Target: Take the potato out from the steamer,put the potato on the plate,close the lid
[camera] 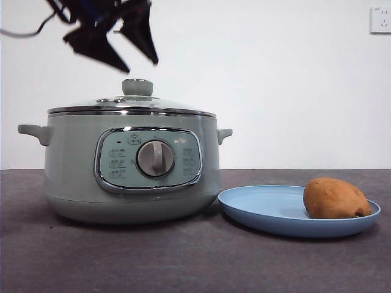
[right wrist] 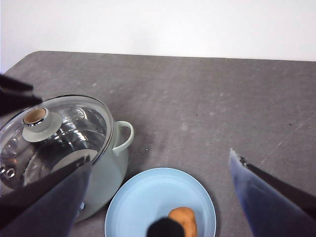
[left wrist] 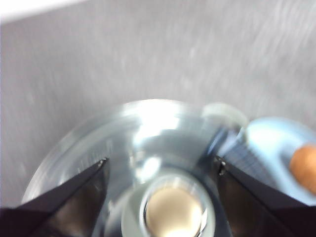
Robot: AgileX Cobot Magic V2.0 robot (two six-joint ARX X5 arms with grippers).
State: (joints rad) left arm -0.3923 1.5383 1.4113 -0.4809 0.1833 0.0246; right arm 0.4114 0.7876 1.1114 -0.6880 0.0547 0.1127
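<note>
The glass lid (camera: 131,105) sits closed on the sage-green steamer (camera: 73,171), its green knob (camera: 137,87) upright. My left gripper (camera: 140,66) hangs open just above the knob, apart from it; in the blurred left wrist view its jaws (left wrist: 160,160) stand wide on either side of the knob (left wrist: 174,210). The potato (camera: 335,198) lies on the right part of the light-blue plate (camera: 263,207), right of the steamer. My right gripper (right wrist: 160,155) is open and empty, high above the plate (right wrist: 148,197) and the potato (right wrist: 183,217). The lid (right wrist: 74,133) also shows there.
A wall socket (camera: 380,19) is on the white wall at the top right. The steamer's right handle (camera: 224,134) points toward the plate. The dark grey table (right wrist: 222,98) stretches behind and to the right of the plate.
</note>
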